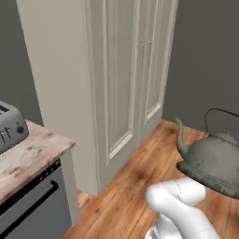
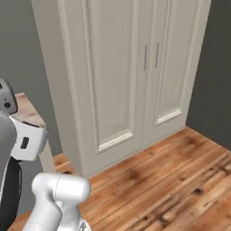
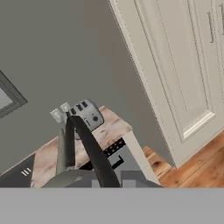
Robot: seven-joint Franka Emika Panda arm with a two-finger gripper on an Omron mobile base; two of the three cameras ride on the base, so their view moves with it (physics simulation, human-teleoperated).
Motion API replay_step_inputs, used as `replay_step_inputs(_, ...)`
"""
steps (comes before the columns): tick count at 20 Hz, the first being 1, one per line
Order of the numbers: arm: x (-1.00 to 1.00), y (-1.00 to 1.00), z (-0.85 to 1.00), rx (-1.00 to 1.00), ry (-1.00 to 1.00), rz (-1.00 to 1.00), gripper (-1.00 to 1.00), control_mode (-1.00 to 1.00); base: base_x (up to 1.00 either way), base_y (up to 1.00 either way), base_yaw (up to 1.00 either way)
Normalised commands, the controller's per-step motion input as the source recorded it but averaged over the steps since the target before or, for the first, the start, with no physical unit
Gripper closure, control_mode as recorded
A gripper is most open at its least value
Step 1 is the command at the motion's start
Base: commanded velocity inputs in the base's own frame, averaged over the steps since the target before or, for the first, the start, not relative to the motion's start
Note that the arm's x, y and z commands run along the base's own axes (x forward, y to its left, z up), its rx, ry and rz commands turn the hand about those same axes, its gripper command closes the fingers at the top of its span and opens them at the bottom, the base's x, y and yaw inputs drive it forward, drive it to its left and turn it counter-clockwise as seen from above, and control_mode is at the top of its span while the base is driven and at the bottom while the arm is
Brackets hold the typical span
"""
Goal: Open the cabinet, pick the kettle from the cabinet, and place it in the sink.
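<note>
tool (image 3: 83,175) clamped on kettle (image 1: 214,161) wire handle | kettle aloft over wood floor (image 1: 130,196) | tall cream cupboard (image 2: 117,72) doors closed

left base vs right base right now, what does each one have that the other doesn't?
Left base only: the kettle, up off the floor at the right edge with its spout pointing left, above the white arm, and a grey toaster on the marble counter over a dark appliance front. Right base only: part of the robot's own body at the left edge. Both: the tall cream cabinet with its doors closed and silver handles, the wood floor and the grey wall.
</note>
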Motion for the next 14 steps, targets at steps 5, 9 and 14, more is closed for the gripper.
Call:
replay_step_inputs(5, 0.00, 0.00, 0.00, 0.00, 0.00, 0.00, 1.00, 1.00, -0.15, 1.00, 0.12)
replay_step_inputs(9, 0.00, 0.00, 0.00, 0.00, 0.00, 0.00, 1.00, 1.00, -0.44, 1.00, 0.17)
replay_step_inputs(14, 0.00, 0.00, 0.00, 0.00, 0.00, 0.00, 1.00, 1.00, -0.65, 0.88, 0.23)
